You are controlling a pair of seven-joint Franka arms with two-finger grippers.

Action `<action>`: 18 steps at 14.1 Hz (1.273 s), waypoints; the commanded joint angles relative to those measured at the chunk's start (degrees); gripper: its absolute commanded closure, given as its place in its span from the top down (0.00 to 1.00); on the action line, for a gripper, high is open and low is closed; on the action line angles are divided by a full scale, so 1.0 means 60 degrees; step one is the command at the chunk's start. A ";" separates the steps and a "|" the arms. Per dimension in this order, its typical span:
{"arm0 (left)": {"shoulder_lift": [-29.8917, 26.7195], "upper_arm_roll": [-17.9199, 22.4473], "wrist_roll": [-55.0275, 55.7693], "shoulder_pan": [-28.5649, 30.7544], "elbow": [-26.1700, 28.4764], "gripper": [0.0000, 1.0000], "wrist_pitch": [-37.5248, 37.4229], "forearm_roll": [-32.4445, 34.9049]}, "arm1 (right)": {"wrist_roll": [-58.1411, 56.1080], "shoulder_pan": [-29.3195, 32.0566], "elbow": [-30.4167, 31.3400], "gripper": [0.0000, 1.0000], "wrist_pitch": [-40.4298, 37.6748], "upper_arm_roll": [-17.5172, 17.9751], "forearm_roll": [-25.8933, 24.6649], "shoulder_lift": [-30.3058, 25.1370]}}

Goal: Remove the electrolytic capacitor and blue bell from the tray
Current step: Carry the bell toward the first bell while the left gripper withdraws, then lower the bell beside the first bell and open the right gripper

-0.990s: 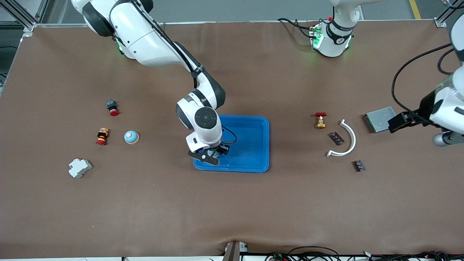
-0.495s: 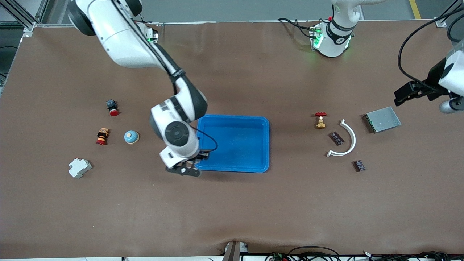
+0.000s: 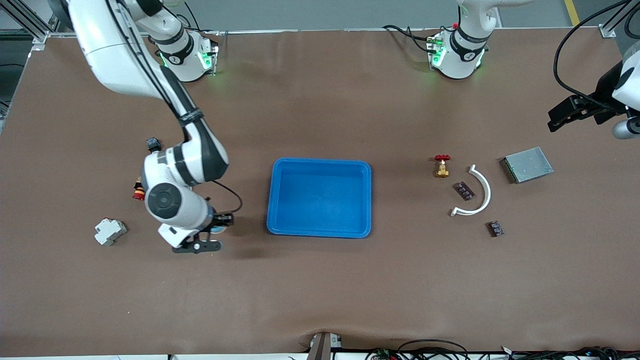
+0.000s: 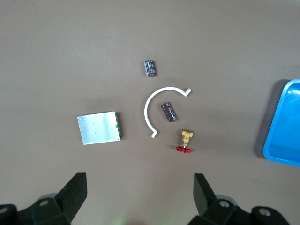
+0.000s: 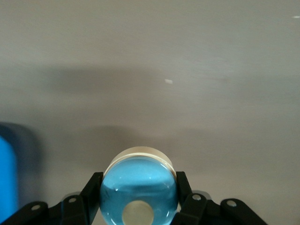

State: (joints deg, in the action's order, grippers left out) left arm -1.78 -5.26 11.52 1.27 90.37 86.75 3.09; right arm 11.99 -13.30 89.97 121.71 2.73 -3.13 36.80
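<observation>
My right gripper [image 3: 212, 232] is shut on a light-blue dome bell [image 3: 218, 229] with a cream button. It holds it over the table between the blue tray [image 3: 320, 165] and a white breaker. The right wrist view shows the bell [image 5: 138, 180] clamped between both fingers [image 5: 92, 187]. Two small dark capacitors [image 3: 464, 190] [image 3: 495, 228] lie toward the left arm's end; both also show in the left wrist view [image 4: 169, 112] [image 4: 150, 68]. My left gripper [image 3: 560, 116] is open and empty, up over the table near a grey metal box; in its wrist view [image 4: 139, 197] the jaws stand wide apart.
A brass valve with a red handle [image 3: 441, 166], a white curved piece [image 3: 479, 192] and the grey metal box [image 3: 527, 164] lie by the capacitors. The white breaker [image 3: 110, 231] and two red-tipped button parts [image 3: 154, 145] [image 3: 137, 191] lie toward the right arm's end.
My right gripper has moved from over the tray's corner out toward the right arm's end, carrying the bell. The arm now covers a blue bell that stood on the table. My left gripper has risen.
</observation>
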 commanded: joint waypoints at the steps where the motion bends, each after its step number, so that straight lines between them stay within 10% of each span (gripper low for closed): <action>1: -0.0084 0.0114 -0.0132 -0.0081 0.0173 1.00 -0.0161 -0.0207 | -0.1422 0.0866 0.1715 0.00 0.0675 0.0160 0.0112 -0.1050; 18: -0.0040 -0.0032 -0.0132 -0.0139 -0.0018 1.00 0.0162 -0.0587 | -0.3917 0.2421 0.4106 0.00 0.4514 0.0175 0.0112 -0.0847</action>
State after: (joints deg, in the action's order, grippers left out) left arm -1.58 -5.35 11.50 0.82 90.56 87.62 0.45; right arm -10.38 -0.01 113.50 147.02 2.75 -3.13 31.76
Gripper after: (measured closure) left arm 0.000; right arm 0.326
